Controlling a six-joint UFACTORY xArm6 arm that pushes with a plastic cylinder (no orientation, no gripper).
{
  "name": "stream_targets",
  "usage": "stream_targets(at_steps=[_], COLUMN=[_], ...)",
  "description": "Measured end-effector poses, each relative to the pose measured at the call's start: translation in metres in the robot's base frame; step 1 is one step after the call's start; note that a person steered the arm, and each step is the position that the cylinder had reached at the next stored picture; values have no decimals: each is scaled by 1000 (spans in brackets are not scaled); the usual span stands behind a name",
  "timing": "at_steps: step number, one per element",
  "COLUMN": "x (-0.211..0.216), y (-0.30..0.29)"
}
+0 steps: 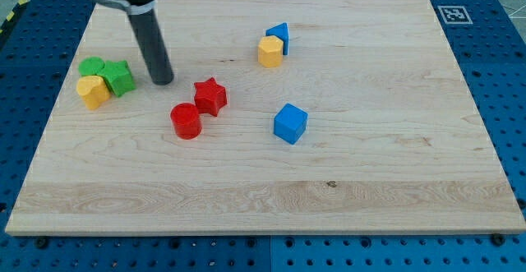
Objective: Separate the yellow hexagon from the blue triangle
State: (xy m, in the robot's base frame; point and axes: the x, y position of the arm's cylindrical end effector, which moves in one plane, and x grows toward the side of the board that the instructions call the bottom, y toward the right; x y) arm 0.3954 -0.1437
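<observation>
My tip (163, 80) sits on the wooden board (370, 190) in the far-left part of the scene. The tool is just a plain dark rod w/ no jaws, so it neither opens nor closes and is gripping nothing. The tip touches no block.

The yellow hexagon (269, 51) lies far back, about midway across. The blue triangle (279, 34) is right behind it, toward the far-right, and the two are touching (or as good as, no gap visible). Both are well apart from my tip, off to its right.

Just left of the tip is a cluster of three: a green star-like block (120, 77), a green round block (90, 66) behind it to the left, and a yellow block (94, 92) in front, shape hard to tell, approx. heart or pentagon. All three are pressed together. The green star block is the closest block to the tip, just beside it but not touching.

Nearer and to the right of the tip are a red star (210, 96) and a red cylinder (186, 121), close to each other. A blue cube (289, 123) stands alone near the centre, right of the red pair.

Around the board is a blue pegboard table (509, 58), w/ a small black-and-white marker tag (453, 13) at the board's far-right corner.
</observation>
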Motion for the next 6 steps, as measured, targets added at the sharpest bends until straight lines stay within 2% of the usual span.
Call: stream_targets(at_steps=[4, 6], x=[-12, -55], y=[210, 194])
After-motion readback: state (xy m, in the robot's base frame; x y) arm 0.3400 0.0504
